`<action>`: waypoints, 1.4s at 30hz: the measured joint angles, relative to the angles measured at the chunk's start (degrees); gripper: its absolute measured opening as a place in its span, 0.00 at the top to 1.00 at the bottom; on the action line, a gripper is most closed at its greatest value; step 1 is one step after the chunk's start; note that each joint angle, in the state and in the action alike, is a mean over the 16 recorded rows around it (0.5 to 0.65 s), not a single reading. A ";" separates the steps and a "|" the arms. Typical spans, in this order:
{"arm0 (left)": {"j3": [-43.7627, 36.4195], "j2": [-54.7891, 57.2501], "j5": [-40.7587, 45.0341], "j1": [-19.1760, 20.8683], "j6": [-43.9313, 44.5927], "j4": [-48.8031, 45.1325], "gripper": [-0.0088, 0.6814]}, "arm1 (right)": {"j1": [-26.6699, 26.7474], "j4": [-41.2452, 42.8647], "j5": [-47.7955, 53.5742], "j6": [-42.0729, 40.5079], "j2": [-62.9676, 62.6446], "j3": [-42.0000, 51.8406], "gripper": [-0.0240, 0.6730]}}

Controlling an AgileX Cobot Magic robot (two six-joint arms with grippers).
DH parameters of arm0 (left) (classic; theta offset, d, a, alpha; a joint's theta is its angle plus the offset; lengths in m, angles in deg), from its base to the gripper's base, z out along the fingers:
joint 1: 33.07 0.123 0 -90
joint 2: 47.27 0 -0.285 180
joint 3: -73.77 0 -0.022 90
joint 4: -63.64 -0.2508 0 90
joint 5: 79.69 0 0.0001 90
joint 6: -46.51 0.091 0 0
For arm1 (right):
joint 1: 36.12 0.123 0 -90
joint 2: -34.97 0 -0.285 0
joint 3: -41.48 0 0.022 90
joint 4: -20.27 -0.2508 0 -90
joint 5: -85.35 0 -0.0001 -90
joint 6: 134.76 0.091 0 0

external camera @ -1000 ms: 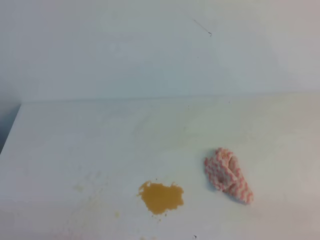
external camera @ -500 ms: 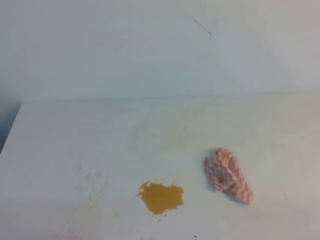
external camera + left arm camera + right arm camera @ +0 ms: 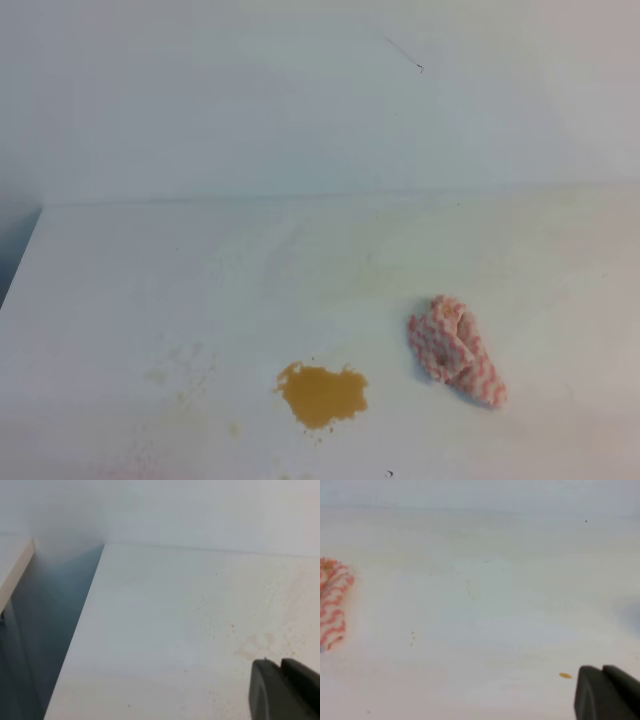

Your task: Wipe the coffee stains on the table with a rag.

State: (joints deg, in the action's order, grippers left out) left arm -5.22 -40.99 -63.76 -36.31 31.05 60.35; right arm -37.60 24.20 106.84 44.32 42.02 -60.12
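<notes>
An orange-brown coffee stain (image 3: 321, 394) lies near the front of the white table (image 3: 200, 280), with faint tan specks (image 3: 180, 372) to its left. A crumpled pink-and-white rag (image 3: 455, 349) rests to the right of the stain, a short gap apart; its edge also shows as the rag (image 3: 332, 602) at the left of the right wrist view. Neither gripper appears in the exterior high view. My left gripper (image 3: 281, 663) shows at the lower right of its wrist view, fingers together, above tan specks (image 3: 252, 645). My right gripper (image 3: 602, 669) is shut and holds nothing, well to the right of the rag.
The table's left edge (image 3: 82, 625) drops to a dark gap beside another white surface (image 3: 12, 565). A pale wall (image 3: 300, 100) rises behind the table. A small orange speck (image 3: 565, 675) lies near the right gripper.
</notes>
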 joint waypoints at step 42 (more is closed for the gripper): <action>0.00 0.00 0.00 -1.20 0.00 0.00 0.99 | 0.00 0.19 -1.20 0.19 0.00 0.10 0.97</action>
State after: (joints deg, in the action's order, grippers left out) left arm -5.22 -40.99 -63.76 -37.51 31.05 60.35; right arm -37.60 24.39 105.64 44.51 42.02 -60.01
